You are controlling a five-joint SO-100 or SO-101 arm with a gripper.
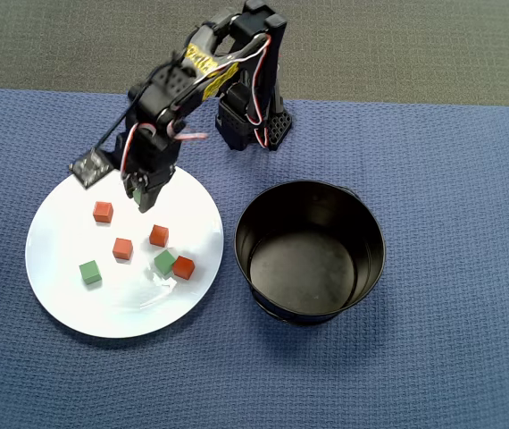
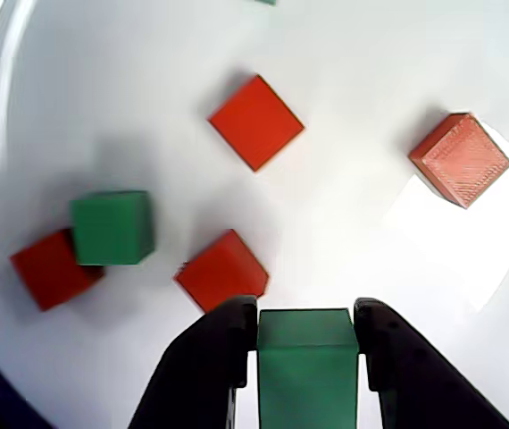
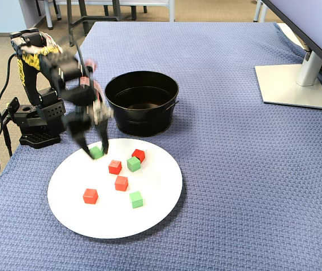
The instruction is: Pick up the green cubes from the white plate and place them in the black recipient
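Note:
The white plate (image 1: 67,304) lies left of the black pot (image 1: 310,252) in the overhead view. My gripper (image 2: 306,326) is shut on one green cube (image 2: 306,375), low over the plate's far edge; it also shows in the overhead view (image 1: 141,201) and the fixed view (image 3: 96,151). Two other green cubes (image 1: 90,273) (image 1: 164,262) lie on the plate, one touching an orange-red cube (image 1: 183,267). In the wrist view that green cube (image 2: 112,227) sits at the left. The pot (image 3: 142,101) is empty.
Three more orange-red cubes (image 1: 103,212) (image 1: 123,248) (image 1: 158,235) lie on the plate. The arm's base (image 1: 254,125) stands behind the plate and pot. A blue cloth (image 1: 433,357) covers the table. A monitor stand (image 3: 294,84) is at the far right in the fixed view.

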